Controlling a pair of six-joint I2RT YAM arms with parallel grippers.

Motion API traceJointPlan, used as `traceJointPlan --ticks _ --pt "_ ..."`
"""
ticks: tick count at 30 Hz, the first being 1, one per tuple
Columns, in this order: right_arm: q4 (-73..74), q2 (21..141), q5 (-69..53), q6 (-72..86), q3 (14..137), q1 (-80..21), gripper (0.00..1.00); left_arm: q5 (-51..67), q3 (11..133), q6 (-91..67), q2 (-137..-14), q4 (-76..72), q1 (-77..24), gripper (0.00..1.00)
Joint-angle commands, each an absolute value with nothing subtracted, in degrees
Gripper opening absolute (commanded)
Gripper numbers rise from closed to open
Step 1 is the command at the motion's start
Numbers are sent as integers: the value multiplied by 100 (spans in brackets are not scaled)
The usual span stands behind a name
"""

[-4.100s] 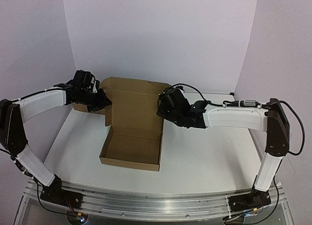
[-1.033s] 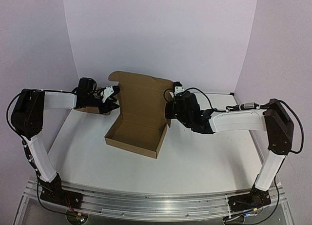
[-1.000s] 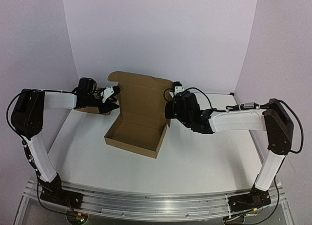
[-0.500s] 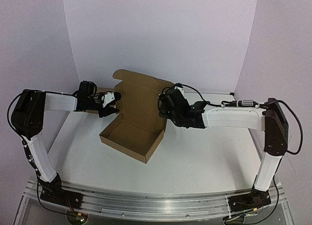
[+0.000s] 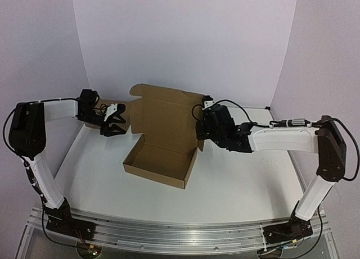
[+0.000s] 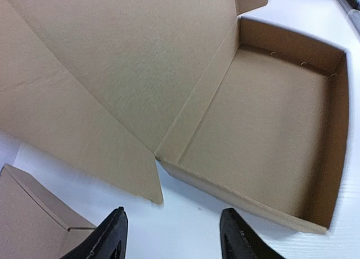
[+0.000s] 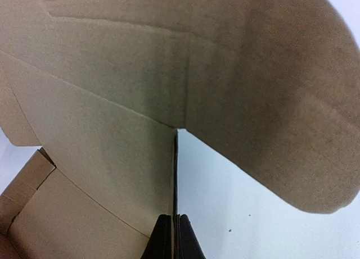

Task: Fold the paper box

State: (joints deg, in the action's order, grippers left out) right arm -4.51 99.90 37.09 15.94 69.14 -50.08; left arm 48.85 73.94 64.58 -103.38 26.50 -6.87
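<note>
Lilac walls, white bench. Paper box sits mid-bench, turned slightly off square. Its tray is formed and open, with walls up on all four sides. The lid stands roughly upright along the tray's far edge, inner face toward the arms.

Right hand is clenched on the lid's right edge. In the wrist view the fingertips are pressed together at the bottom, and the cardboard edge runs straight down into them. A rounded side flap hangs loose to the right of that edge.

Left hand is released and carries nothing, off the box's left side and not touching it. Its wrist view shows both fingers spread over bare bench, with the tray's near corner just past them and the lid's left flap hanging free.

Second cardboard box lies at the far left, behind the left hand. One corner of it shows beside the left finger.
</note>
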Motion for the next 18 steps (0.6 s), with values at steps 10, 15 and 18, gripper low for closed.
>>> traceJointPlan --ticks 10,15,18 --pt "-548 9028 166 -710 5814 -4091 0 5438 7870 6211 -10140 2939 75 62" --pt "-554 9002 -74 -744 5760 -4083 0 5433 7747 5192 -10171 2056 -219 67" --pt "-555 8996 -177 -811 5700 -4041 0 5487 7974 4921 -10372 1834 -152 61"
